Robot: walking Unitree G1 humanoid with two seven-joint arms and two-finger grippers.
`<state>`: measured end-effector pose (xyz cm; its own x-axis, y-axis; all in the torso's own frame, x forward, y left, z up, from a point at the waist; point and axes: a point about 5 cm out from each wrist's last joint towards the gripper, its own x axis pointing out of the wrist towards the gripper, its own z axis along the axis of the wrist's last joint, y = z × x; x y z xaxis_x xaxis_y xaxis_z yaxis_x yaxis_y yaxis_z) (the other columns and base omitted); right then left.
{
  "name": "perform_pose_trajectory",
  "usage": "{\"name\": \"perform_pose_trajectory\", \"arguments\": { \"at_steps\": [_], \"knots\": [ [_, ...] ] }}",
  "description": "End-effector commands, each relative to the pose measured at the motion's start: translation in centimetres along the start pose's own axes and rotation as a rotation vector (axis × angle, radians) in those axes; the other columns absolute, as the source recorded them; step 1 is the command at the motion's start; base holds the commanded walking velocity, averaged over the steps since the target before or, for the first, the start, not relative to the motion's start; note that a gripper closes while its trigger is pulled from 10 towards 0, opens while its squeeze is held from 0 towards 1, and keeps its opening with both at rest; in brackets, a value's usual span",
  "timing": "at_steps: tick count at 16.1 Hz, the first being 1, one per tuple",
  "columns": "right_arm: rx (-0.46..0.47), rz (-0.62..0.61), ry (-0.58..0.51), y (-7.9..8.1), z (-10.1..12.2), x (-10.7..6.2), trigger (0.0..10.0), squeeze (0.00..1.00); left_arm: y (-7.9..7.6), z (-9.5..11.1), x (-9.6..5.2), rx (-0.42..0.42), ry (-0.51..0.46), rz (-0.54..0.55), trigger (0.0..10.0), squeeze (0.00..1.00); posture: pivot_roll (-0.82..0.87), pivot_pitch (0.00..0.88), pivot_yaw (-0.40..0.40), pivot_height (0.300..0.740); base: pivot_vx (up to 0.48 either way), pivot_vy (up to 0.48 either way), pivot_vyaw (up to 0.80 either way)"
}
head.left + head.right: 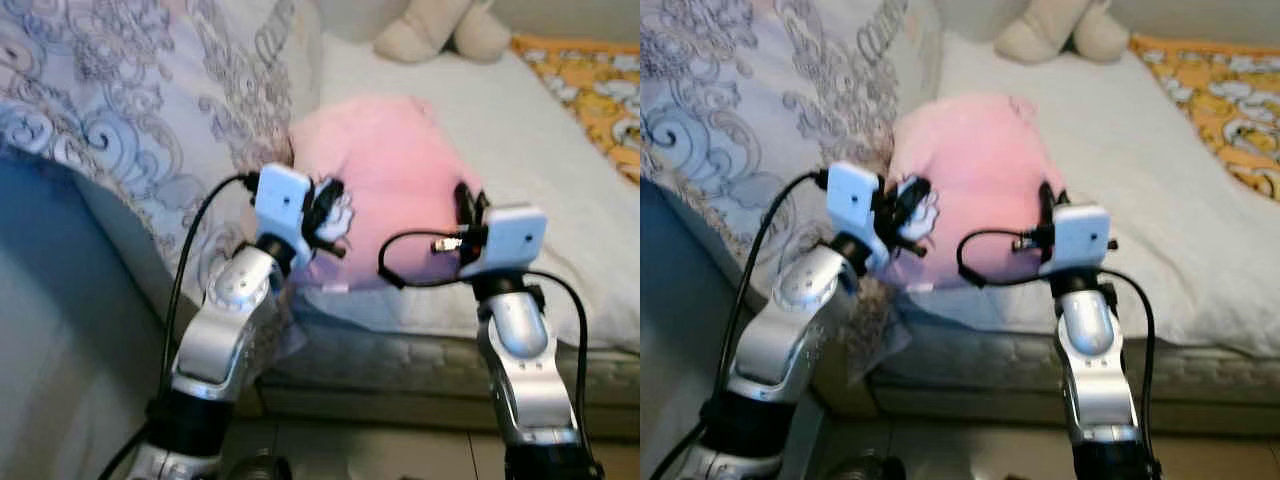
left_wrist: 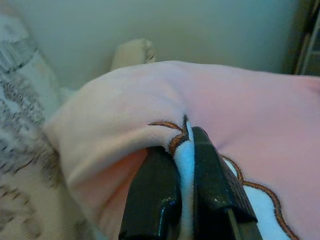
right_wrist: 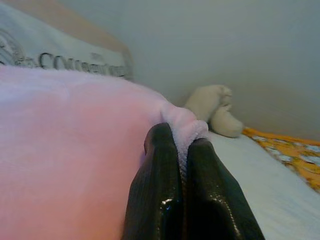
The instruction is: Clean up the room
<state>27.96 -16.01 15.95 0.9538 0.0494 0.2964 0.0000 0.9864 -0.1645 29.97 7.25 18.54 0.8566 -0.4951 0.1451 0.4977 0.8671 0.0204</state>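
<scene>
Both grippers, left [image 2: 182, 150] and right [image 3: 182, 145], pinched shut on soft, rounded pink plush toy [image 1: 385, 180]; embroidered white patch [image 2: 260, 202] visible from left wrist.

Beige plush [image 1: 440, 30] cut off above

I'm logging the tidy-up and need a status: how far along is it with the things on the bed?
Done: nothing looks put away yet. In hand: the pink plush toy is pinched on both sides, the left tool shut on its white patch, the right tool shut on a fold. It looks barely clear of the bed. Left: carrying it off, and the beige stuffed toy at the far end.
</scene>
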Motion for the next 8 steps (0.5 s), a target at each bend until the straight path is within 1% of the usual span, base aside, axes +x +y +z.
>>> {"name": "perform_pose_trajectory", "arguments": {
  "at_steps": [1,2,4,8],
  "knots": [
    [-0.02,-0.084,0.003,-1.3,0.4,0.1,10.0,0.0,0.2,1.7,0.5,0.016,-0.056,0.015,10.0,0.0,-0.06,0.0,0.02,0.74,0.412,-0.24,0.0],
    [-0.008,-0.087,0.02,-1.0,0.4,0.3,10.0,0.0,-0.1,2.0,0.8,0.015,-0.055,0.018,10.0,0.0,-0.06,0.0,0.021,0.74,0.416,0.0,0.0],
    [0.019,-0.08,0.032,-0.6,0.4,0.8,10.0,0.0,0.0,1.6,0.9,0.001,-0.024,0.029,10.0,0.0,-0.06,0.0,0.024,0.74,0.424,0.0,0.0],
    [0.013,-0.074,0.044,-0.6,0.4,1.4,10.0,0.0,0.4,1.4,1.2,-0.003,-0.012,0.053,10.0,0.0,-0.06,0.0,0.029,0.74,0.436,0.0,0.0]
  ]
}}
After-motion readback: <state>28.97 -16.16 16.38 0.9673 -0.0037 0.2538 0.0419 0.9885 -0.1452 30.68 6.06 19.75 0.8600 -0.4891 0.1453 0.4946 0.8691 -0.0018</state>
